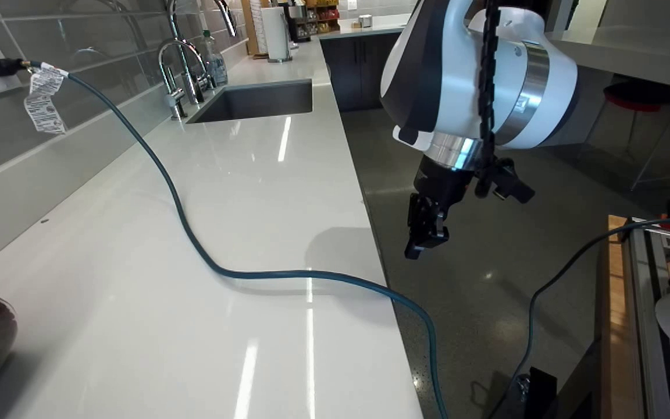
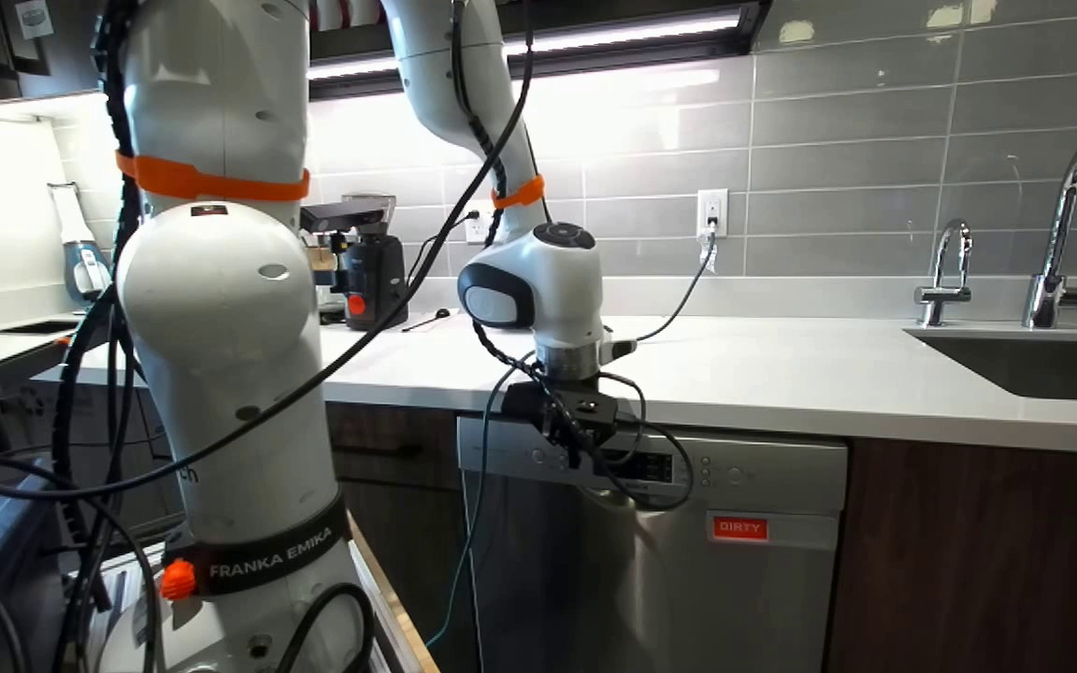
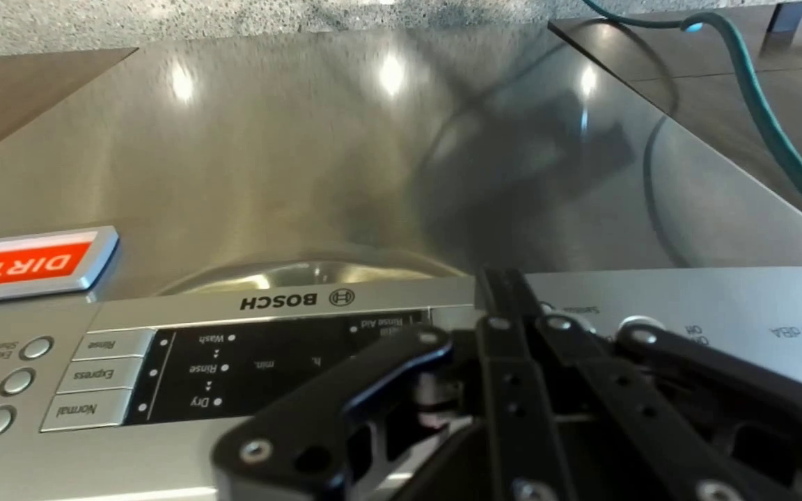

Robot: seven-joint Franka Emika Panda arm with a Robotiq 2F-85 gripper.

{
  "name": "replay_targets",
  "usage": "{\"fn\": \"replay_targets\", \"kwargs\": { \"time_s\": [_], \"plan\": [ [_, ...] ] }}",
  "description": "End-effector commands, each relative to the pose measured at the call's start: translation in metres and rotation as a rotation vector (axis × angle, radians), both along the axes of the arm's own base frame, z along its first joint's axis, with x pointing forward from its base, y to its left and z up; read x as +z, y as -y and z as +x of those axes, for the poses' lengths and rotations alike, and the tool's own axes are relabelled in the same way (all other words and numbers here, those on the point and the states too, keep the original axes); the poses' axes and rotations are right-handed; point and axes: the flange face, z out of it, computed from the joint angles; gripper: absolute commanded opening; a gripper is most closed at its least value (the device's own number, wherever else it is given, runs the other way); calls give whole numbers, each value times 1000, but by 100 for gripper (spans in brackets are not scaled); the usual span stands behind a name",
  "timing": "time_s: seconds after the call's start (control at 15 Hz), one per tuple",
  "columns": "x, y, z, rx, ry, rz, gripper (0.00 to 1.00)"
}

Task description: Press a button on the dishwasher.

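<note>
The steel dishwasher [image 2: 735, 608] stands under the counter, with its control panel [image 2: 782, 467] along the top. In the wrist view the panel appears upside down. It has rectangular Rinse, Express and Normal buttons [image 3: 98, 376], small round buttons [image 3: 17, 382] and a black display [image 3: 248, 362]. A round button by the On/Off label [image 3: 641, 322] is partly covered by the gripper linkage. My gripper [image 3: 509, 278] is shut and empty, its fingertips together in front of the panel left of the display. It also shows in both exterior views [image 1: 413, 251] [image 2: 576, 456]. Whether it touches the panel cannot be told.
The white counter [image 1: 166, 349] overhangs the dishwasher. A teal cable [image 1: 288, 273] crosses it and hangs over its front edge. Black cables [image 2: 660, 505] loop around the gripper. A red DIRTY sign [image 2: 739, 529] is on the door. A sink [image 2: 1043, 365] and faucet [image 2: 1048, 299] lie farther along.
</note>
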Motion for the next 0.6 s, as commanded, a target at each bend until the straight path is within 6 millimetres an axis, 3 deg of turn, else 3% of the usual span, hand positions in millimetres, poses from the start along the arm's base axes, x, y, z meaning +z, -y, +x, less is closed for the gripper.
{"fn": "replay_targets", "kwargs": {
  "time_s": [0.0, 0.53],
  "plan": [
    [-6, -2, 3, 11, 1, 24, 0],
    [-12, -5, 11, 11, 7, 46, 0]
  ]
}}
